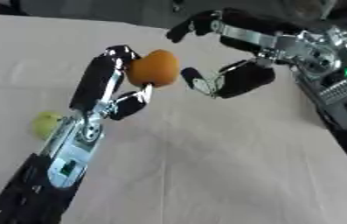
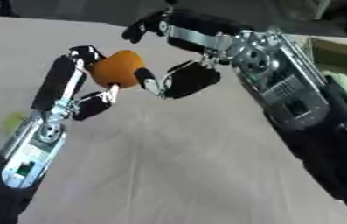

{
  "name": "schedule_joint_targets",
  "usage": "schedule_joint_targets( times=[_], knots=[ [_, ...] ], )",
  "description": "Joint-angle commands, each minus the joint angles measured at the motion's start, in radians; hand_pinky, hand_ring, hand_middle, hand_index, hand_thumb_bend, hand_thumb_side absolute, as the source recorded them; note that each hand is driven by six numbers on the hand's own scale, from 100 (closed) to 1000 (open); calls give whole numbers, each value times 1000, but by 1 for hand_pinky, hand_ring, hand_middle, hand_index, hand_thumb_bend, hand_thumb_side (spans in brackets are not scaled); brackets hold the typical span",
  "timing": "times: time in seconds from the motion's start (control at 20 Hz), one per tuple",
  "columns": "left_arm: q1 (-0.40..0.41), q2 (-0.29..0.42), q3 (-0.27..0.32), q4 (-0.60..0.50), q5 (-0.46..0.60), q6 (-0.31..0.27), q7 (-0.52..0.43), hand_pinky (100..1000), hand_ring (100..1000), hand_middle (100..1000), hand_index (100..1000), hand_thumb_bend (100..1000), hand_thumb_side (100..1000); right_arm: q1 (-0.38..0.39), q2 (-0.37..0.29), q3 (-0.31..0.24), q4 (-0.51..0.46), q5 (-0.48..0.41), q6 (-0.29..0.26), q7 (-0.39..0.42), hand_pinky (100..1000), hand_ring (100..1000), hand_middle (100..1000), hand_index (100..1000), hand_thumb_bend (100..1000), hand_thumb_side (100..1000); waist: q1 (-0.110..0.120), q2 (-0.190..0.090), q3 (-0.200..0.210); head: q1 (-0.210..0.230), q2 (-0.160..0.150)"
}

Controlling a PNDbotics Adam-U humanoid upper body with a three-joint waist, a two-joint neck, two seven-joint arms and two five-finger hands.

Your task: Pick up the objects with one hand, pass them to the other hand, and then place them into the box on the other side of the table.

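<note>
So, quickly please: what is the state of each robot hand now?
Left robot hand: closed on the orange fruit.
Right robot hand: open, fingers spread beside the fruit, holding nothing.

bare table (image 1: 230,175), green fruit (image 1: 45,124) at left

Small yellow-green thing (image 1: 46,124) partly behind the left arm, too blurred to identify; box at the right edge, behind the right arm.

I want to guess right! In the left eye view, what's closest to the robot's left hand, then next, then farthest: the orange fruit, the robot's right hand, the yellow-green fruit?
1. Orange fruit: held in the left hand.
2. Right hand: just right of it.
3. Yellow-green fruit: on the table, beside the left forearm.
</note>
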Motion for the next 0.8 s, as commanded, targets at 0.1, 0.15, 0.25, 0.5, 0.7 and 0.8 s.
schedule_joint_targets(
  times=[0.1, 0.15, 0.25, 0.5, 0.7, 0.8],
  knots=[
    [-12, -9, -6, -27, -4, -13, 4, 602, 607, 527, 511, 100, 107, -23, 20, 6, 48, 80, -36, -10, 925, 980, 841, 919, 287, 344, 1, -24, 3, -5, 7],
    [-13, -11, -5, -28, -3, -12, 5, 601, 607, 526, 511, 100, 109, -22, 23, 9, 58, 96, -47, -9, 923, 978, 841, 918, 310, 347, 0, -24, 3, -5, 8],
    [-14, -14, -4, -29, -1, -12, 9, 601, 607, 526, 511, 100, 110, -21, 30, 13, 77, 126, -71, -6, 920, 978, 842, 917, 343, 337, -1, -24, 5, -5, 9],
    [-20, -16, 0, -39, 7, -10, 14, 598, 604, 522, 509, 100, 113, -22, 41, 16, 112, 161, -116, 6, 918, 976, 841, 921, 371, 348, -1, -23, 8, -7, 12],
    [-22, -17, -5, -52, 20, -16, 20, 597, 603, 520, 510, 100, 121, -26, 51, 20, 139, 197, -118, -4, 912, 970, 836, 913, 355, 341, -1, -24, 13, -11, 13],
    [-23, -18, -9, -58, 30, -25, 20, 598, 603, 519, 510, 100, 130, -26, 59, 20, 156, 204, -111, -22, 911, 966, 831, 910, 335, 328, -2, -23, 14, -13, 14]
  ],
)
